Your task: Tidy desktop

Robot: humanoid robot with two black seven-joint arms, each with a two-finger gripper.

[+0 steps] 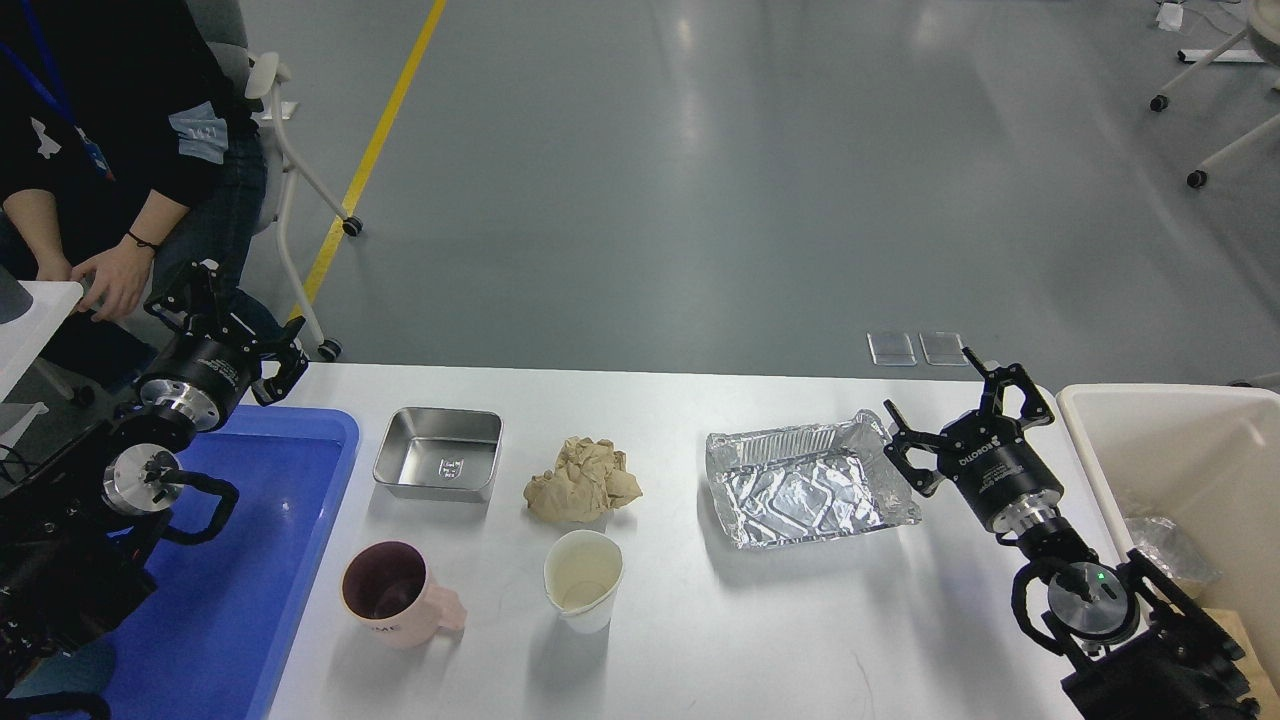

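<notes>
The white desktop (760, 620) carries a square steel tray (438, 454), a crumpled brown paper ball (583, 481), a crinkled foil container (805, 483), a pink mug (393, 594) and a white paper cup (584, 579). My left gripper (222, 322) hovers open above the far corner of the blue tray (230, 600), holding nothing. Just right of the foil container, my right gripper (950, 400) stands open and empty, one finger close to the container's right rim.
A cream-white bin (1170, 440) with crumpled waste inside stands at the table's right end. A seated person (110, 170) and a chair are beyond the left corner. Two clear floor plates (915, 348) lie behind the table.
</notes>
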